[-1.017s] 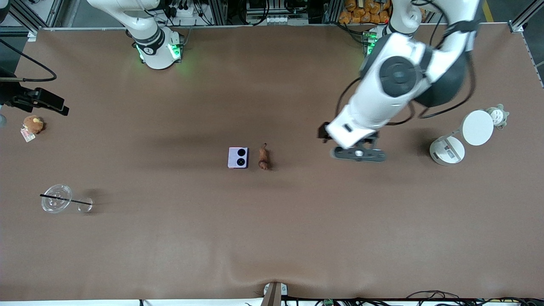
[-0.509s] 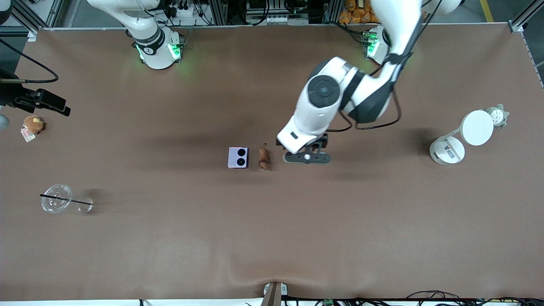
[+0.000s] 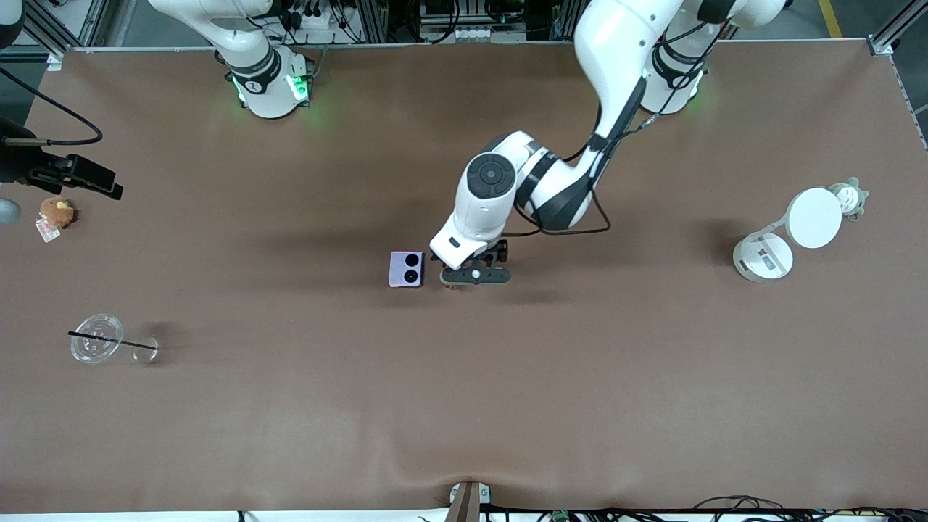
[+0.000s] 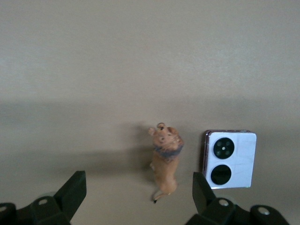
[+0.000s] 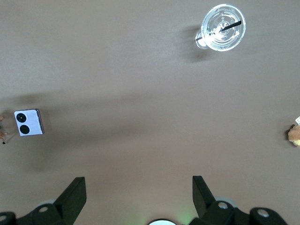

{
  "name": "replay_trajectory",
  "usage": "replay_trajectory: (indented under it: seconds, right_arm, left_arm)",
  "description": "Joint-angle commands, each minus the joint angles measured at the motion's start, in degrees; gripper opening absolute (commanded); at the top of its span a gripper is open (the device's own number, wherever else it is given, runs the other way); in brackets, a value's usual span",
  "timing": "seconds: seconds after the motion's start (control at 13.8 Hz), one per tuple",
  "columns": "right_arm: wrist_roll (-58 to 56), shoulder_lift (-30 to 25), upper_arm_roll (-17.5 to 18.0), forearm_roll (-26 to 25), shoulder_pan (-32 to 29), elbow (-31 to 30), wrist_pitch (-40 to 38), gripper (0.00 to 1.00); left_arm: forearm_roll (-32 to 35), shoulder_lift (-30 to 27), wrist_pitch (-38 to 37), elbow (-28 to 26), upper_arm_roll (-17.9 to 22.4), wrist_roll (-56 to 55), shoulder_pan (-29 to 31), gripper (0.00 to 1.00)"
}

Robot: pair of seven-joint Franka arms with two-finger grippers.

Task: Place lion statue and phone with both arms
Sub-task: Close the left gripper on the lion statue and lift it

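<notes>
The lion statue, a small reddish-brown figurine, lies on the brown table right beside the phone, a pale lilac square with two black camera circles. In the front view the phone sits mid-table and the lion is almost wholly hidden under my left gripper. That left gripper hovers open just above the lion, which shows between the two fingers, closer to the one on the phone's side. My right gripper hangs open and empty high over the right arm's end of the table.
A white round-based lamp and a small grey plush stand toward the left arm's end. A clear lidded cup with a black straw and a tan plush toy with a tag lie toward the right arm's end.
My left arm has swung from near the lamp to the middle of the table, ending over the lion. The right arm has barely shifted. Phone and lion have not moved.
</notes>
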Motion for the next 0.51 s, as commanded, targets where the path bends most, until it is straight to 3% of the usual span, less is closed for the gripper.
replay_trajectory:
  seconds: [0.0,0.44]
  right_arm:
    - [0.0,0.1,0.9,-0.3,-1.0,-0.3,0.2,1.0]
    - [0.0,0.1,0.9,-0.3,-0.9,-0.3,0.2,1.0]
  left_arm:
    - [-0.2,1.9,1.3,2.1,0.9,-1.9,-1.7,1.0]
    - [0.6,5.0,6.3,1.8,0.9,-1.7,-3.5,0.98]
